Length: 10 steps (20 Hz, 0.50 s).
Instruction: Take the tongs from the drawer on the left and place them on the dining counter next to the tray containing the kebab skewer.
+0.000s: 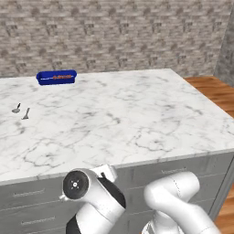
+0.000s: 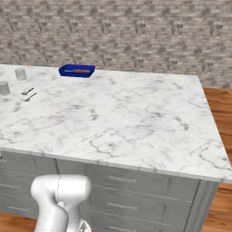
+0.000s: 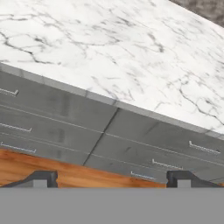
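The dining counter point(image 1: 119, 119) point(image 2: 118, 113) point(image 3: 109, 48) is a white marble slab with grey veins. At its far left stands the blue tray point(image 1: 45, 80) point(image 2: 65, 72), and the kebab skewer point(image 1: 59, 77) point(image 2: 81, 70) lies in it. Grey drawers with slim silver handles run under the slab, all shut; the top left drawer point(image 3: 48, 98) point(image 1: 28, 193) is among them. The tongs are hidden. In the hand view my gripper point(image 3: 112, 179) is open and holds nothing. It hangs low in front of the drawer fronts, clear of them.
Two small silver spoons point(image 1: 26, 114) point(image 2: 31, 97) lie on the counter's left part. Two pale cups point(image 2: 20, 74) stand near the left edge. Wooden floor point(image 1: 219, 91) point(image 3: 43, 166) runs past the counter's right end and below the drawers. A brick wall point(image 2: 136, 31) stands behind.
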Motion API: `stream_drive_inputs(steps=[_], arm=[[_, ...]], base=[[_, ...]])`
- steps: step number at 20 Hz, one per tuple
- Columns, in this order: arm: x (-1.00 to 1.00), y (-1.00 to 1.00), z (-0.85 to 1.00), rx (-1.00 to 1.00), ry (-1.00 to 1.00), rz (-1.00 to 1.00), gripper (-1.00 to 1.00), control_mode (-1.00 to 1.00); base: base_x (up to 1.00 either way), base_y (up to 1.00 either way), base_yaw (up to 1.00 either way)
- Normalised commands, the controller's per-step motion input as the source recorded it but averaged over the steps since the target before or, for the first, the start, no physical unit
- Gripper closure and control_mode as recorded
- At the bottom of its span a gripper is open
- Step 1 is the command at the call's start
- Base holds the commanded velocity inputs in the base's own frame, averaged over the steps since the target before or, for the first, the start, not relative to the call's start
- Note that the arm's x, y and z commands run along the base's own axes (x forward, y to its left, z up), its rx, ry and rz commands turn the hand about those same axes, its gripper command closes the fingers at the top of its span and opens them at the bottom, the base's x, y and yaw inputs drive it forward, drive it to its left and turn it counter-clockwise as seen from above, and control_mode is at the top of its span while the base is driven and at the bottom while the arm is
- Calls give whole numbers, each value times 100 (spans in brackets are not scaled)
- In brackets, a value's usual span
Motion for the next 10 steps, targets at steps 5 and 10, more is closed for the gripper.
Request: stream_drive_inputs(steps=[5,10], arm=[[-8,21,-16,-11,0,9,-100,-100],[-10,100,-51,-44,-6,37,-100,-100]], base=[[0,0,0],[0,0,0]])
